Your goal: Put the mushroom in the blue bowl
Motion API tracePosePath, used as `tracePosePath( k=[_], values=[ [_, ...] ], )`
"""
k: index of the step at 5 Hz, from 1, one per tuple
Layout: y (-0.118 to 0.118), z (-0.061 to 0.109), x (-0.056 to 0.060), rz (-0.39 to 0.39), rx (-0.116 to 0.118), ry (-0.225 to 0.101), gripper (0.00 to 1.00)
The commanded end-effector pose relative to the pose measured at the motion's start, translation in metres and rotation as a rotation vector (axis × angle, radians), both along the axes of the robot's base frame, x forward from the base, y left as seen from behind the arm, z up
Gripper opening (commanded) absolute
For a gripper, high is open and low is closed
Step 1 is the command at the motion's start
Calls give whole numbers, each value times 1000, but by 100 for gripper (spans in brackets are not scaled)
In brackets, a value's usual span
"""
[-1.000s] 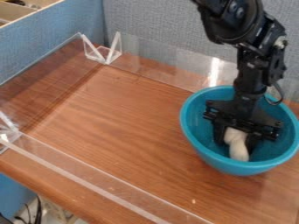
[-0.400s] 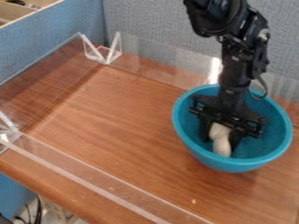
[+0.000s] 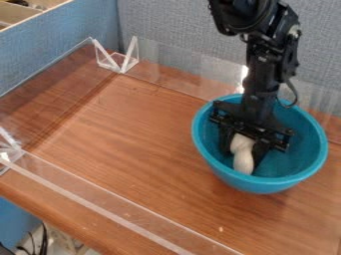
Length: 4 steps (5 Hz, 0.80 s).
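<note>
Mushroom (image 3: 242,154) inside blue bowl (image 3: 213,149), pincer (image 3: 249,141) above.

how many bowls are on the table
1. The blue bowl sits at the right end of the wooden table, with the hand down inside it over the mushroom. No other bowl shows, though the view crops the table's edges.

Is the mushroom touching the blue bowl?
Touching. The camera view shows the mushroom lying on the inside of the blue bowl, under the gripper; whether the fingers press it cannot be told.
</note>
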<state>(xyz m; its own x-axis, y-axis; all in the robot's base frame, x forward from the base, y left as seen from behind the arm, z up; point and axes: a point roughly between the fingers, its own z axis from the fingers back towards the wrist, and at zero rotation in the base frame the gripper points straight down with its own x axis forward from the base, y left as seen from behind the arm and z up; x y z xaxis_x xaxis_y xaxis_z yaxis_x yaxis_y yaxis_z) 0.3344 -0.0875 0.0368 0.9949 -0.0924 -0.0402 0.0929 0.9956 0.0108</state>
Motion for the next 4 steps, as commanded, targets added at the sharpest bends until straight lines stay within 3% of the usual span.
tracePosePath(
  k=[1, 4],
  values=[
    [-2, 36, 14, 33, -23, -78, 0],
    [-7, 46, 3, 57, -37, -88, 0]
  ],
)
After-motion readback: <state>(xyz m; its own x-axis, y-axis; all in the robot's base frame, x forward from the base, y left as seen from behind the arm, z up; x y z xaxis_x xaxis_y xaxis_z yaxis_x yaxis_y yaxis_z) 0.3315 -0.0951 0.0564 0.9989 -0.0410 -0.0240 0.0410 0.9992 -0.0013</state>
